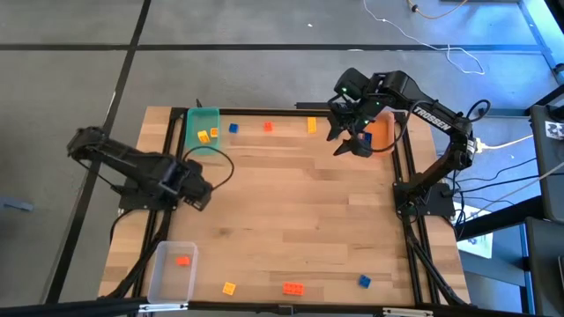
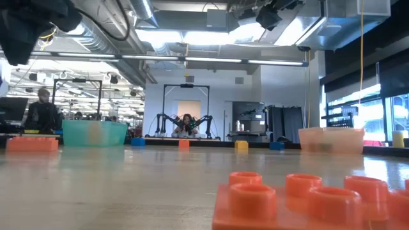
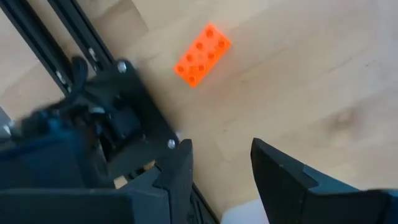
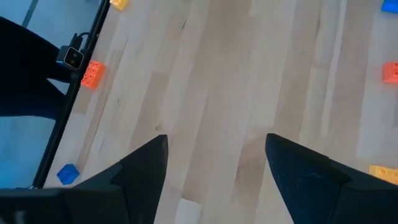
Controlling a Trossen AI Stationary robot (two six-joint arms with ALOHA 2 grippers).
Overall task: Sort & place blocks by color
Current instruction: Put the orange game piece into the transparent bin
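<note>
Blocks [image 1: 268, 127] lie scattered, apart from the open right pincer [image 1: 351, 141].

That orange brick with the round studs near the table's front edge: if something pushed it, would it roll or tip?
The orange brick lies flat and low, so it would probably slide rather than roll or tip. It looks like rigid plastic, likely stiff and light. Its smooth sides might slip on the wooden table.

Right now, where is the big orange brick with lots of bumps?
In the high view the long orange brick lies on the table's near edge, between a yellow brick and a blue brick.
</note>
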